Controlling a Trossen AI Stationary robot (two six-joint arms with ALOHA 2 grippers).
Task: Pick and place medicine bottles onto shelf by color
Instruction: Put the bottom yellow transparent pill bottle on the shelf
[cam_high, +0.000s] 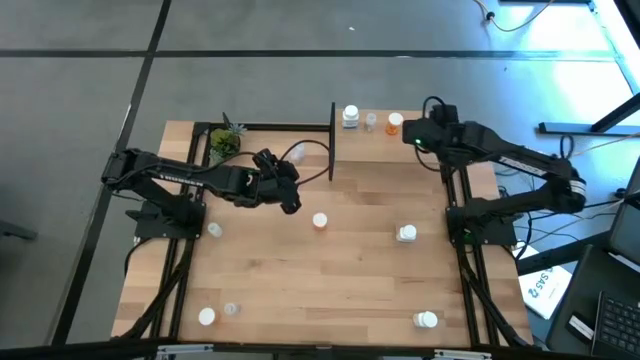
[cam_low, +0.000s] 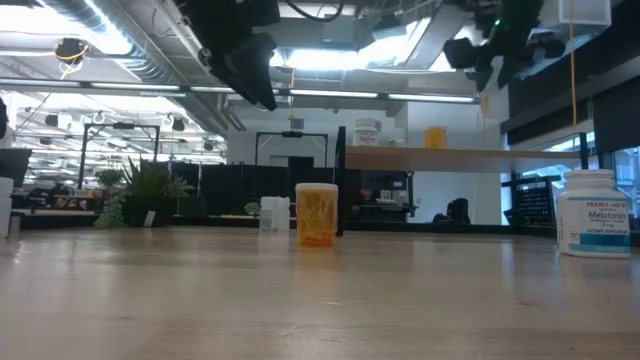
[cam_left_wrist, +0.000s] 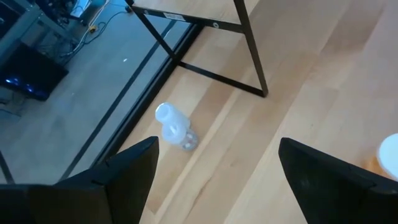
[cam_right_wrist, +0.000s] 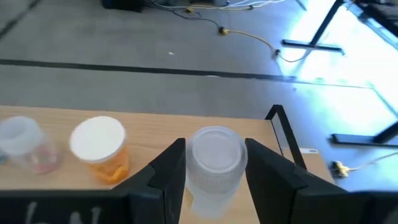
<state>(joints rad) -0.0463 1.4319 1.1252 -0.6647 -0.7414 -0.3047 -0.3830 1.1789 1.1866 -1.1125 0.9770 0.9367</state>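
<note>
A light-wood plank table (cam_high: 330, 270) on a black frame is shown from above, with two dark arms mounted at its sides. The shelf (cam_high: 385, 128), a raised light-wood board on black posts, is set at the far edge; three bottles are stood on it in a row: a white one (cam_high: 350, 117), a clear one (cam_high: 371, 121) and an orange one with a white cap (cam_high: 394, 122). The right gripper (cam_right_wrist: 214, 163) is held above the shelf, near the orange bottle, its fingers closed on a clear cylindrical bottle (cam_right_wrist: 213, 163). The left gripper (cam_left_wrist: 214, 171) is spread wide and empty above the table centre, near an orange white-capped bottle (cam_high: 320, 221); pale contents are seen inside it in the low view. A clear bottle (cam_left_wrist: 174, 126) is seen lying on its side. A potted plant (cam_high: 224, 142) is placed at the far left.
</note>
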